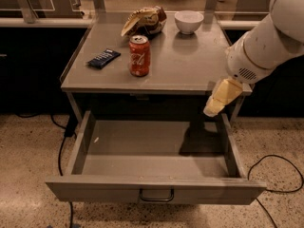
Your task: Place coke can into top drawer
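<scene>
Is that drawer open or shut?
Open: top drawer pulled out, interior visible. End effector hangs over its right side.

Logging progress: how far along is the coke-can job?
Done: the wide grey metal top drawer is pulled open. In hand: the claw hangs above the drawer's right side, carrying nothing. Left: the red aluminium coke can stands untouched on the grey tabletop.
</scene>
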Robot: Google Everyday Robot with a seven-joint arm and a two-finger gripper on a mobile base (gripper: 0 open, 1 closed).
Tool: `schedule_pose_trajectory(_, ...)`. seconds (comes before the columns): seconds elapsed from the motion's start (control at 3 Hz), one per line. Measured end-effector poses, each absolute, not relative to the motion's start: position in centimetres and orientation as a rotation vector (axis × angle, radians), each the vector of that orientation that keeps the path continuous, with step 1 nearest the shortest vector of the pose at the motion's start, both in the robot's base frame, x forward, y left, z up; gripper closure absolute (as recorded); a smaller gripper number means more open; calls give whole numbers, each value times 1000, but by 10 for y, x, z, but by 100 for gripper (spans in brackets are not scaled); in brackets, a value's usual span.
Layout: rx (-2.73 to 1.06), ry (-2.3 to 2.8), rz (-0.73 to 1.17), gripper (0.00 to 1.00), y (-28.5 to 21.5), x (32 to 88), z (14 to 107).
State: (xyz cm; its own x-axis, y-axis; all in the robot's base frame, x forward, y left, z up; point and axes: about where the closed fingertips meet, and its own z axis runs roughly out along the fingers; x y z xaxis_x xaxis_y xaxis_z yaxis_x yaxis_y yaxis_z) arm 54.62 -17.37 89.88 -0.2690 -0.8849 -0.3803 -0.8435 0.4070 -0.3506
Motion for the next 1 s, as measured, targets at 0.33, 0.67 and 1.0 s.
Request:
schedule_pose_trajectory(0.33, -1484, 2126, -87, 0, -170, 550, 896)
schedule_pose_trajectory(0.67, -1518, 2087, -61, 0, -154, 563, 888)
schedule_pose_trajectory(1.0, -1542, 2026, -69, 0, -133, 584, 879)
